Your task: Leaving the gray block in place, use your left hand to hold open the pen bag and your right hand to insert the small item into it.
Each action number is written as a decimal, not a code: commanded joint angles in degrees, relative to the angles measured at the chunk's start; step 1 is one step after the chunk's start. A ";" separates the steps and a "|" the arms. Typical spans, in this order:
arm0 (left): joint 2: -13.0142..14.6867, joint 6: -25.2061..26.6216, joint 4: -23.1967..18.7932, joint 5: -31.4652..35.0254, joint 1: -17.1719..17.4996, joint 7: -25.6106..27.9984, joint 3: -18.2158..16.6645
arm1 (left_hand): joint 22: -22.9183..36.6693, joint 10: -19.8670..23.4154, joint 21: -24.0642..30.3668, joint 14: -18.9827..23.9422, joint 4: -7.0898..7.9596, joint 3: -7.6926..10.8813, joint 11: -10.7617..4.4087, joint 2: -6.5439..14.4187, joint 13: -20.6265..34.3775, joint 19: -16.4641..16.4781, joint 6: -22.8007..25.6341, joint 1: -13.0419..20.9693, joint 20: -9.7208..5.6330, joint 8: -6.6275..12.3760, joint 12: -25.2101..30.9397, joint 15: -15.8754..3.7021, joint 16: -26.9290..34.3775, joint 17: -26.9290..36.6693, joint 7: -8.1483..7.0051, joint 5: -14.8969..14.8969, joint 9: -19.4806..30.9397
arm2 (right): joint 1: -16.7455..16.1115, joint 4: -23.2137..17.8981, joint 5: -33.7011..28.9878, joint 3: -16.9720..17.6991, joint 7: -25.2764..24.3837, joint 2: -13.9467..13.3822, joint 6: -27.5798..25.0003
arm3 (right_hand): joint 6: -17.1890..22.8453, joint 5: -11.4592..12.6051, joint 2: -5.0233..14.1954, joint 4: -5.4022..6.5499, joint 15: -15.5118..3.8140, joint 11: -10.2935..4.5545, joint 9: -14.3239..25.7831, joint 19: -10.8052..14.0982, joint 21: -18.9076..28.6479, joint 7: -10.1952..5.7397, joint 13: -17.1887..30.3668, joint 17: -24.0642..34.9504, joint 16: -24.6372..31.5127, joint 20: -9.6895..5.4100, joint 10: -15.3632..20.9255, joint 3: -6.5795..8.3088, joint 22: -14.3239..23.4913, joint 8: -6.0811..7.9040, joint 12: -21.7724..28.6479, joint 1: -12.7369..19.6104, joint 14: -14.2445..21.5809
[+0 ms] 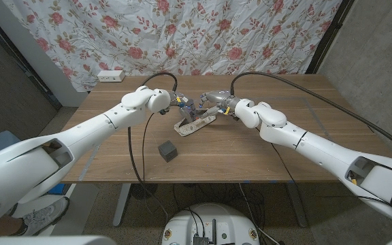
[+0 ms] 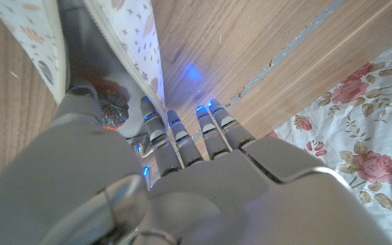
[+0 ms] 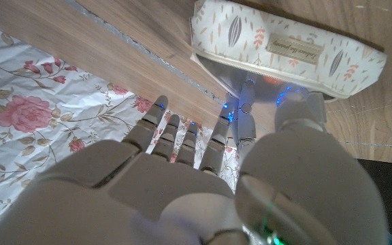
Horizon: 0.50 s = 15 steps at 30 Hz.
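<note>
Gray block [image 1: 167,151] before leaf-patterned white pen bag [image 1: 194,124]

Crowded at the cream leaf-patterned fabric pen bag [image 1: 194,124], left hand [image 1: 180,103] and right hand [image 1: 216,103] meeting above it; bare wooden table [image 1: 264,160] nearer, save the dark gray cube block [image 1: 167,151] near-left.

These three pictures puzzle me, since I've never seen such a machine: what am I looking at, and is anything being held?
It is a two-armed robot at a wooden table. The wide picture comes from a camera on its head; the other two come from cameras on its wrists, looking along each hand. On the table lie a patterned pen bag and, nearer the robot, a gray block. The left robot hand is at the bag's opening, where a small reddish item shows. The right robot hand reaches over the bag; it is open and grips nothing.
</note>
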 commanded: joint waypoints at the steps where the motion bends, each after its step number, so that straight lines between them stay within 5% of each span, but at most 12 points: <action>1: 0.18 -0.14 -0.04 0.24 -0.11 0.08 0.07 | -0.02 0.08 0.39 -0.09 -0.26 0.35 0.00 0.73 0.07 -0.08 -0.05 0.03 0.12 0.35 0.28 -6.63 0.11 0.06 0.12 0.17 0.08 | -0.20 -1.52 -0.36 0.90 0.61 -1.40 0.07 | -0.37 0.43 0.25 0.13 0.51 -0.01 0.13 -0.18 -0.06 0.25 0.30 0.24 -0.20 -0.07 -0.20 -0.31 0.36 -0.25 -0.09 -0.81 -0.03; 15: 0.46 0.07 -0.74 0.48 0.02 0.05 -0.22 | -0.02 0.12 0.39 -0.06 -0.32 0.40 0.00 0.76 0.07 -0.06 0.05 -0.02 0.06 0.40 0.28 -6.61 0.11 0.05 0.06 0.16 0.08 | -1.56 -4.06 1.23 3.56 0.82 -3.28 -0.16 | -1.29 0.58 0.27 0.56 0.68 0.10 0.07 -0.54 -0.10 0.20 0.32 0.35 -0.33 0.14 -0.39 -0.73 0.37 -0.83 0.02 -1.98 -0.30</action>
